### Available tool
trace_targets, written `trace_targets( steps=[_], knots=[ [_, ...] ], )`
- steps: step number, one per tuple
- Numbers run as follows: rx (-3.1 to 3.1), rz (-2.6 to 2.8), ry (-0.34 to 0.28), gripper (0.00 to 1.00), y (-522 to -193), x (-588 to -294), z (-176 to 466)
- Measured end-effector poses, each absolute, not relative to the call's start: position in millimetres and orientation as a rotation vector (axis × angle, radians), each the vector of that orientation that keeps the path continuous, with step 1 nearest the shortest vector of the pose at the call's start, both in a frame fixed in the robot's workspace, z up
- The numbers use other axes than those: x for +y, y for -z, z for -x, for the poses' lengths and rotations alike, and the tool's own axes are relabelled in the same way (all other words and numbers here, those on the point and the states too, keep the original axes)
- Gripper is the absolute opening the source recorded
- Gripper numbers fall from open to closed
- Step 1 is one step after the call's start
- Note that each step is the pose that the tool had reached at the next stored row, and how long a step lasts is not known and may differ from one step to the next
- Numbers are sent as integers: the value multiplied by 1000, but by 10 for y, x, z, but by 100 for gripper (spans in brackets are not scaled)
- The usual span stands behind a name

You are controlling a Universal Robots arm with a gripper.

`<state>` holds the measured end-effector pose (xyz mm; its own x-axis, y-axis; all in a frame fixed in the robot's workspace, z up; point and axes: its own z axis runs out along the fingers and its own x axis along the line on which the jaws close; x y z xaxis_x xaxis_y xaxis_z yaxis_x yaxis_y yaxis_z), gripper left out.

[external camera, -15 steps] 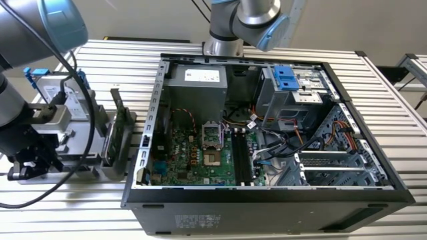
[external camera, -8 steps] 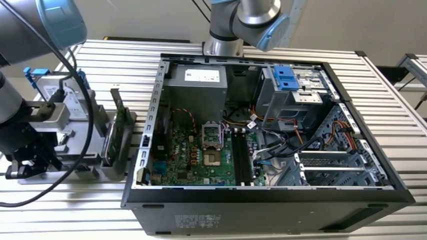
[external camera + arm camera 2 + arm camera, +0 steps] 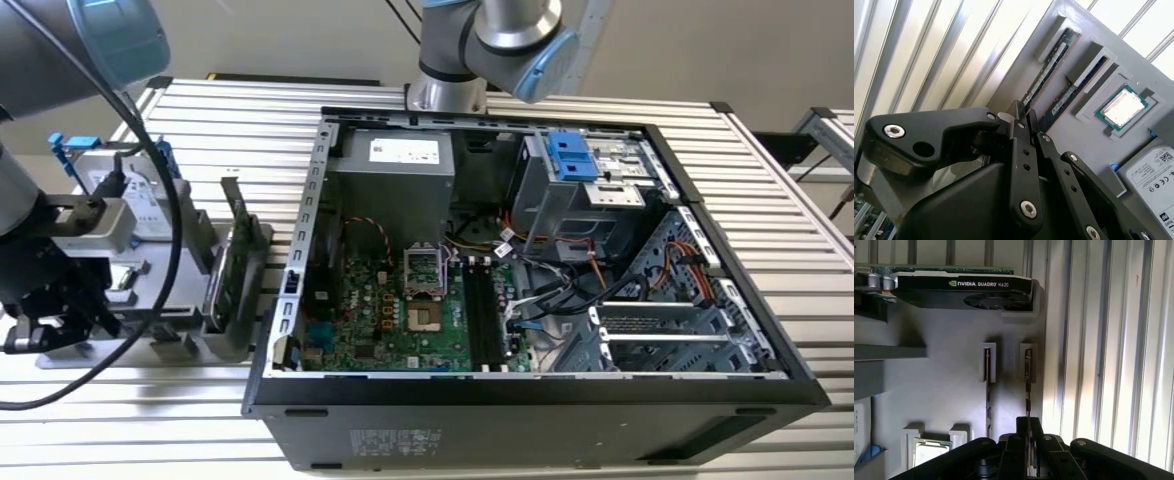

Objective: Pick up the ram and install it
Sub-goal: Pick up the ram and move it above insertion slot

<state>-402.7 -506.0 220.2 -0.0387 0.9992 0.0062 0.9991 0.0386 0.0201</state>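
**Your black 2-finger gripper (image 3: 1028,429) has its fingers (image 3: 1022,432) pressed together on the middle of the thin, dark-edged ram stick (image 3: 1027,385).**

The ram stick stands on edge in the flat grey holder plate (image 3: 944,390), with its far end seated in a raised grey slot bracket straight ahead of the fingers. On 1 side of the fingers the plate's edge is just beside you, and past it lies open ribbed aluminium tabletop (image 3: 1104,365). On the other side a 2nd matching stick (image 3: 987,390) runs parallel, near but apart, with a square silver processor chip (image 3: 1121,107) beyond it. Ahead, past both brackets, a black-shrouded green graphics card (image 3: 964,290) lies across the plate. The open black computer case (image 3: 534,420) sits well apart, at the exterior view's right.
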Motion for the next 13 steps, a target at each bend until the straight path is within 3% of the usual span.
trace_targets(
  steps=[13],
  knots=[
    [2254,-2174,-29,0,-2346,-5060,4027]
  ],
)
